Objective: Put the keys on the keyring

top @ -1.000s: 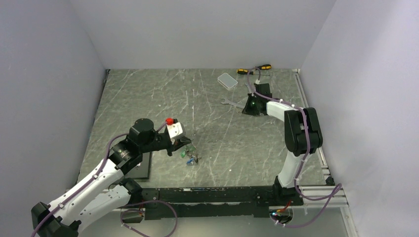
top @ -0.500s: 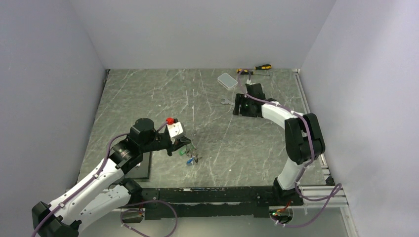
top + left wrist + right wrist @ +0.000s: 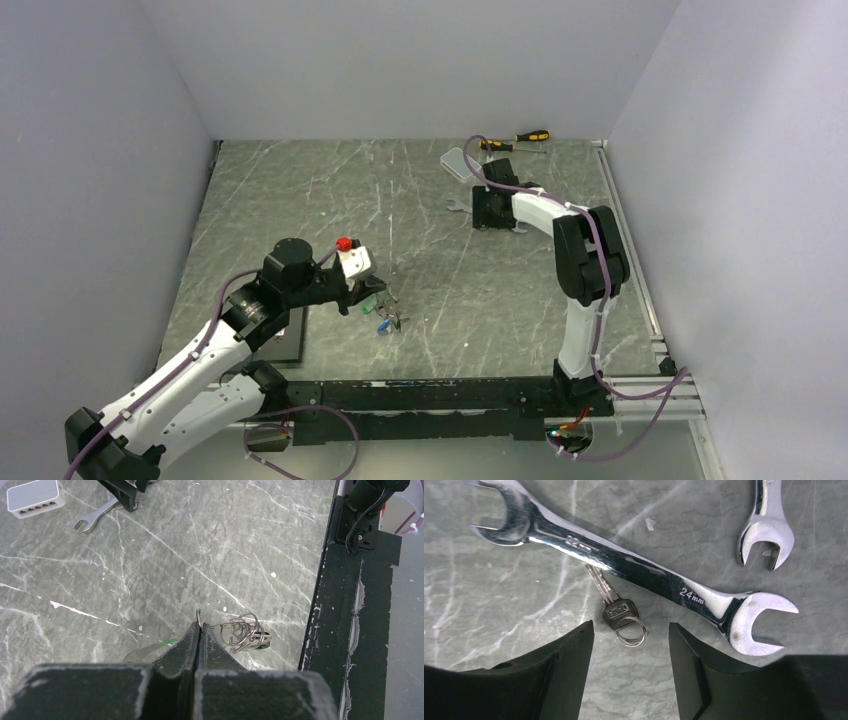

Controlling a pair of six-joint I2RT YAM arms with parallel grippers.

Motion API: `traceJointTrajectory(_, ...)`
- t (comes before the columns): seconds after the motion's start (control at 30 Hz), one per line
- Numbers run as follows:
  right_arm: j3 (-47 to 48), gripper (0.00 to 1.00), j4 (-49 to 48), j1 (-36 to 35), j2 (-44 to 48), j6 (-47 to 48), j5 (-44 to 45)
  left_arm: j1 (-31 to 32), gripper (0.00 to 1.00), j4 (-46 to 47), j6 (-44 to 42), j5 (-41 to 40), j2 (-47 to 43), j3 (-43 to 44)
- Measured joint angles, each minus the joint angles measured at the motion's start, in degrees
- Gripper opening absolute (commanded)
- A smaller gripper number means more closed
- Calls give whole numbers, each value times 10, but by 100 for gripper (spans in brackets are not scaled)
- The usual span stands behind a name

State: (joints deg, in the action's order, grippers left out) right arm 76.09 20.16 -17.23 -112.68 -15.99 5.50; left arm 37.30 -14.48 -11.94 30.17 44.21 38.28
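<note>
Presumably light, stiff and slippery, the silver key [image 3: 616,611] lies with its blade under the 24 mm wrench [image 3: 634,572]; the exposed head is best pinched. The right gripper [image 3: 629,627] is spread over it; the left gripper [image 3: 200,630] seems clamped on the keyring [image 3: 215,625].

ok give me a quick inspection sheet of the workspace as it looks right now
surface: grey marbled tabletop, white flecks.
job's things: keyring wire end pokes up from the left gripper; bunched keys lie just past its tip; a single key lies with its blade tip under the 24 mm wrench.
clutter: second wrench, white box, screwdriver, black pad.
grippers: left gripper shut on the keyring; right gripper open, straddling the single key.
cables: purple cables along both arms.
surroundings: plain pale walls on three sides.
</note>
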Motion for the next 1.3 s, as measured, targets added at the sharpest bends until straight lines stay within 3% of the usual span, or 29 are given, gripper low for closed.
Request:
traceJointTrajectory(0.13,10,51,9,-1,-18,7,7,0,0,0,0,0,0,0)
traceJointTrajectory(0.53,11,15,14,-1,-19,15,-1,-1,0,0,0,1,2,0)
traceJointTrajectory(0.83,11,1,16,-1,-19,16,-2,-1,0,0,0,2,3,1)
traceJointTrajectory(1.1,10,0,26,-9,-7,20,-7,-2,0,0,0,2,3,1)
traceJointTrajectory(1.3,-9,0,28,-57,46,36,9,-3,0,0,0,2,3,1)
